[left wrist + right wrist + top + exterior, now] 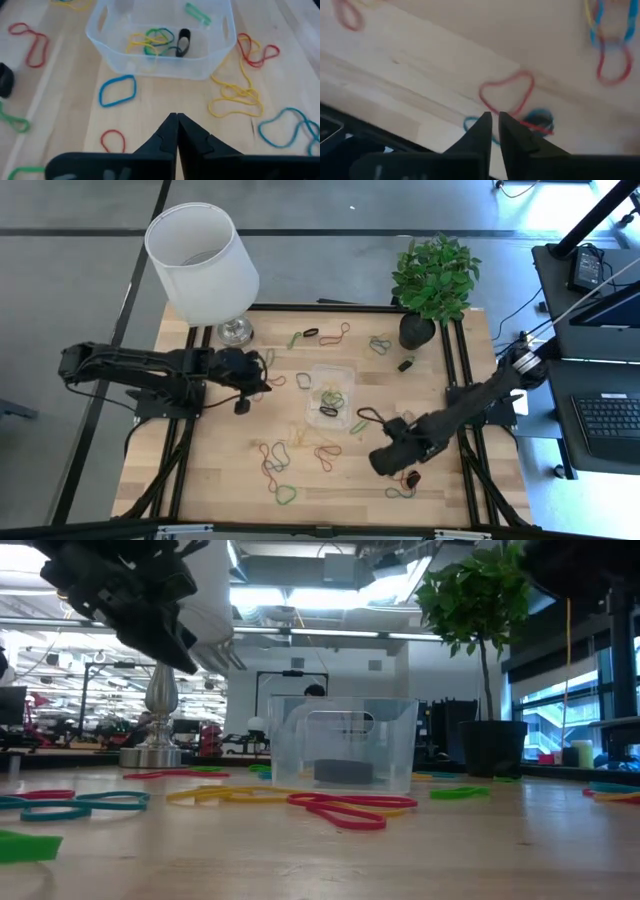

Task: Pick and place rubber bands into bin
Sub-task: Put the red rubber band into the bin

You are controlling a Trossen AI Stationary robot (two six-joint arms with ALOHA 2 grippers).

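The clear bin (331, 369) stands mid-table and holds several rubber bands (155, 40), yellow, green, blue and black. More bands lie loose on the wood around it (275, 465). My left gripper (176, 120) is shut and empty. It hangs above the table just left of the bin (150, 67) and points at it; it also shows in the high view (264, 376). My right gripper (495, 117) is slightly open and raised near the front right (380, 460). Its tips are over a red band (509, 92) that lies flat on the wood.
A white lampshade on a metal foot (203, 260) stands at the far left. A potted plant (432, 280) stands at the far right, with a small black block (407, 364) near it. Black frame rails run along both table sides.
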